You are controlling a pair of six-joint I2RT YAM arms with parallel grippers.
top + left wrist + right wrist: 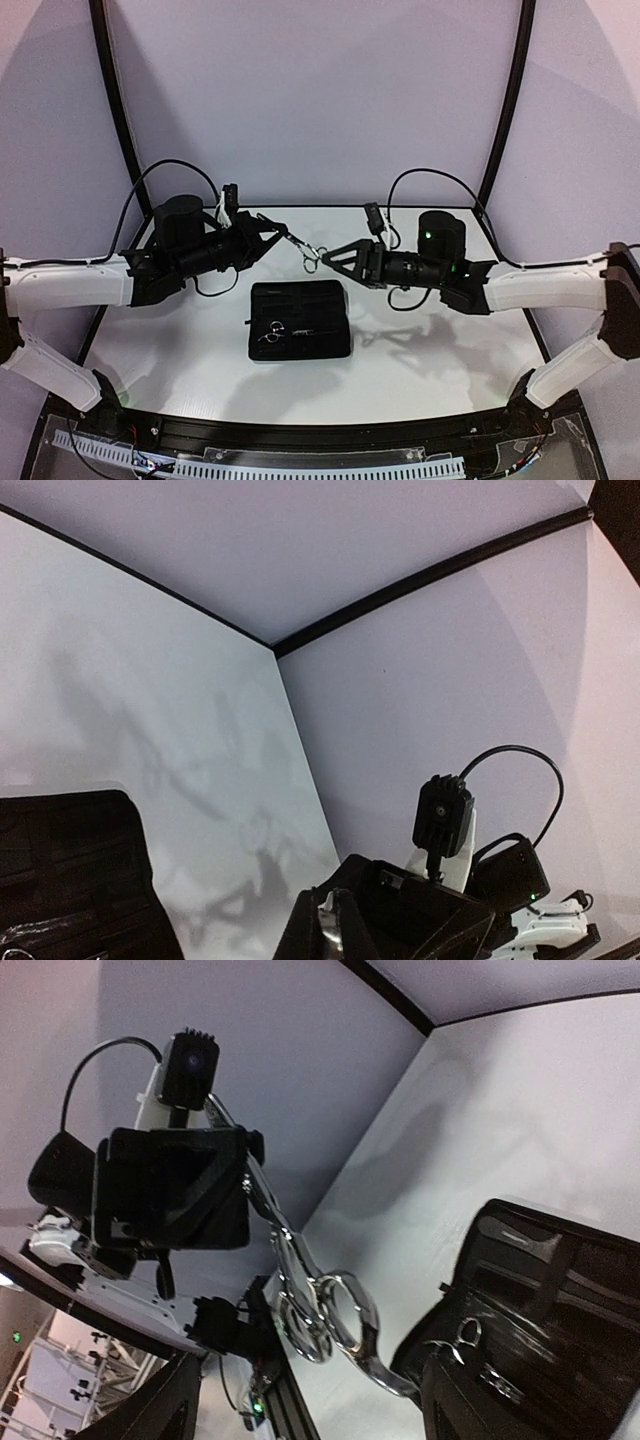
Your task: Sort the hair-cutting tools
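My left gripper [284, 236] is shut on the blades of a pair of silver scissors [306, 252] and holds them in the air above the table's back middle. The blade shows as a silver strip [330, 925] between its fingertips [300, 935]. The finger rings [325, 1310] point at my right gripper [335, 257], which is open; its fingers [150, 1410] stand either side of and just below the rings. A second pair of silver scissors [272, 331] lies in the open black zip case [300, 300]. I cannot make out the combs.
The open case lies flat at the table's middle, below both grippers, and shows in the right wrist view [560, 1300] with the second scissors' ring [465, 1335]. A black-edged white wall encloses the table.
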